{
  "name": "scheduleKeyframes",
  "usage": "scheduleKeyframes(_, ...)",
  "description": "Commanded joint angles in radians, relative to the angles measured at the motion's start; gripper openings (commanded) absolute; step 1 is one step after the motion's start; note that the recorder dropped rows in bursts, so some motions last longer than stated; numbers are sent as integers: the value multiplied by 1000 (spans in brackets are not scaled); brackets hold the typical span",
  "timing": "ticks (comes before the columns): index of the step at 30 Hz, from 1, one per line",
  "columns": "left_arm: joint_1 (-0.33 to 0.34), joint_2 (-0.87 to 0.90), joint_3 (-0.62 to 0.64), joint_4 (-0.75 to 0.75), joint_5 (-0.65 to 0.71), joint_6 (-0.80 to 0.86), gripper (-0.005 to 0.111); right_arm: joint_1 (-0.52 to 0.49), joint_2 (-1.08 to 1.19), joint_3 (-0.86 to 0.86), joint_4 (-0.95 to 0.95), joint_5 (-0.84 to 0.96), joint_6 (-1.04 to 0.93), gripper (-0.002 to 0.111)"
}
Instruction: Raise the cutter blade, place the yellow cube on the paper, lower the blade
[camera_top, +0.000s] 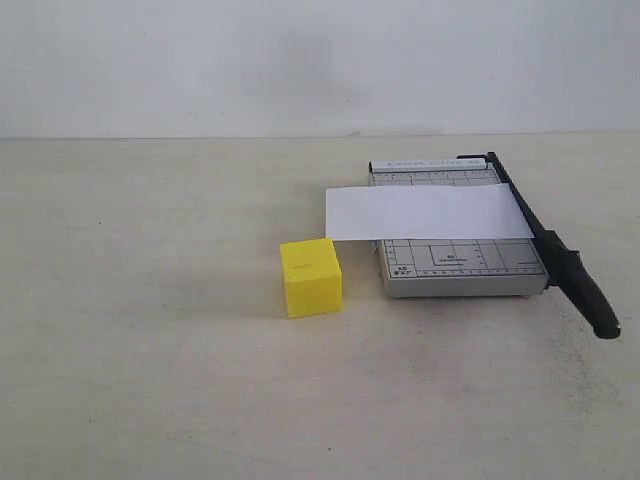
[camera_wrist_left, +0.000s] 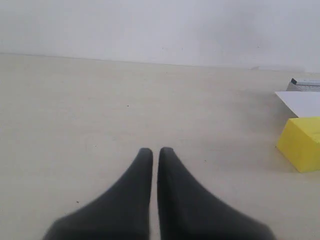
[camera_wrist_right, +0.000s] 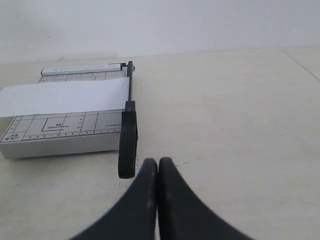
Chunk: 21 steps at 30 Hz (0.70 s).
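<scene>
Plain bright yellow cube (camera_top: 311, 277) beside white paper (camera_top: 425, 212)

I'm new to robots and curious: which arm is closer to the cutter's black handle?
Right. The right fingers sit just short of the handle; the left fingers are off past the cube, handle out of their view.

Left pincer (camera_wrist_left: 155, 150) and right pincer (camera_wrist_right: 158, 161) look alike: matte black fingers (camera_wrist_left: 125, 200), broad-based, tapering to rounded tips.
</scene>
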<state>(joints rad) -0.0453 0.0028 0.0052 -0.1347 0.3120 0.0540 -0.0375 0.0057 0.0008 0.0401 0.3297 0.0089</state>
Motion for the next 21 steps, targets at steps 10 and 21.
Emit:
scheduleKeyframes(10, 0, -3, -5, -1, -13, -2, 5, -3, -6, -1, -75, -176, -175, 0)
scheduleKeyframes(21, 0, -3, -5, -1, -13, -2, 5, -3, -6, -1, 213, -219, 310, 0)
